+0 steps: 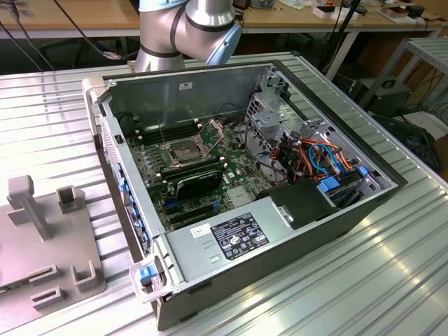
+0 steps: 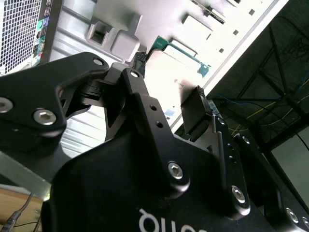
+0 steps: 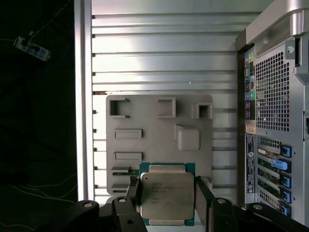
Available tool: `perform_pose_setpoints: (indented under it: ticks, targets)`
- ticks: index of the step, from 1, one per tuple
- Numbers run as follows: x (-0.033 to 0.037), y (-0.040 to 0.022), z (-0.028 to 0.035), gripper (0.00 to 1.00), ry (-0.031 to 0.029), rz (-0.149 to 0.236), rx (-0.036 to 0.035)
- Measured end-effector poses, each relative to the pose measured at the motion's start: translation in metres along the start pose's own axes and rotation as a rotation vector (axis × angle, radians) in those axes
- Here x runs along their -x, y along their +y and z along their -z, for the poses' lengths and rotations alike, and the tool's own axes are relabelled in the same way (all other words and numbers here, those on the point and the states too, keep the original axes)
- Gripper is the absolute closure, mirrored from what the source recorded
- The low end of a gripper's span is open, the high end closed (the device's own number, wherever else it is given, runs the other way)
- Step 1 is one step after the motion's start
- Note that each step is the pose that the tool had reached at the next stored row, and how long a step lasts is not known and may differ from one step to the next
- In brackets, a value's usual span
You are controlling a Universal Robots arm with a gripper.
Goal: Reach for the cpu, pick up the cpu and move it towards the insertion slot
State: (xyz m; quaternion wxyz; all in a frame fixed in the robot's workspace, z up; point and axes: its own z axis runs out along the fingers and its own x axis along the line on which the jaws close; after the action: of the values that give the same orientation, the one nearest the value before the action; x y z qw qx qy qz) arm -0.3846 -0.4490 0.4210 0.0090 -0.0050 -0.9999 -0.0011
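You see the ribbed aluminium surface (image 1: 392,266) carrying an open computer case (image 1: 329,231) in the exterior view, with the silver arm (image 1: 189,28) rising behind the case's far wall; inside the case the green motherboard (image 1: 210,178) lies flat, and on it the insertion slot (image 1: 183,150) shows its dark centre with the hinged metal plate standing raised beside it; nearer the case's front edge sits the black-labelled power-supply box (image 1: 234,234). On the surface toward the exterior view's left rests a grey fixture plate (image 1: 49,245) with upright pegs and recesses. In the first wrist view you look down on that plate (image 3: 159,130), with the case's perforated rear panel (image 3: 273,96) alongside it; the end effector (image 3: 167,198) has its two black fingers (image 3: 133,193) closed on opposite edges of the cpu (image 3: 166,193), whose silvery-tan lid faces the camera; the chip is held over the plate's near edge. In the second wrist view the end effector's (image 2: 166,101) black linkage dominates.
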Motion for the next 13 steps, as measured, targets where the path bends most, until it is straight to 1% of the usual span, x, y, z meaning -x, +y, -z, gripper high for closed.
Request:
perform_pose_setpoints:
  ticks: [2, 8, 13]
  targets:
    - [0.0036, 0.0, 0.0, 0.45, -0.0001, 0.0, 0.0001]
    - [0.0091, 0.0001, 0.0001, 0.45, -0.0001, 0.0, 0.0]
    - [0.0152, 0.0002, 0.0002, 0.45, -0.0001, 0.0, 0.0]
